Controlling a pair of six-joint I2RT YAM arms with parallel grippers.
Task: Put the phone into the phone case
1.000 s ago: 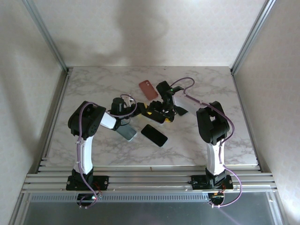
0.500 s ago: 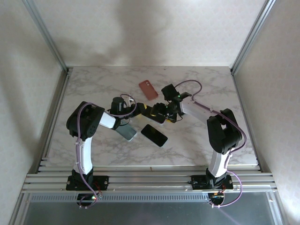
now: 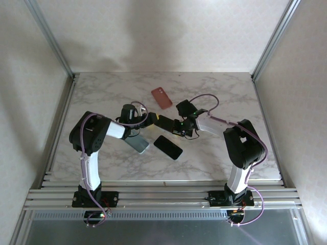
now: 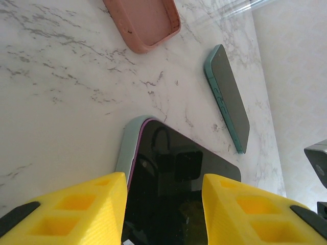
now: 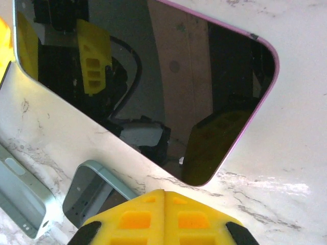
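Marbled tabletop (image 3: 230, 92) runs under both arms, with bare pale walls around it. Your left gripper (image 4: 163, 185) hovers over one end of the phone (image 4: 176, 153), its yellow fingers part open and not clamping the long sides. From there it could pin the handset flat on the marble while the other arm works. A blue-grey shell (image 4: 122, 153) wraps the phone's near corner, which suggests the case is at least partly on. You cannot tell from here whether every corner is seated.

Your right gripper (image 5: 164, 204) has its fingers pressed together with nothing between them. It hovers just off the phone's purple-rimmed end, probably so the joined tips can push down like one blunt thumb.

A pink case (image 4: 145, 20) lies apart on the far side, and a second phone (image 4: 229, 97) with a teal edge lies off to one side. A loose pale blue case (image 5: 20, 204) sits nearby. Every screen is dark, and no brand or lettering can be read.
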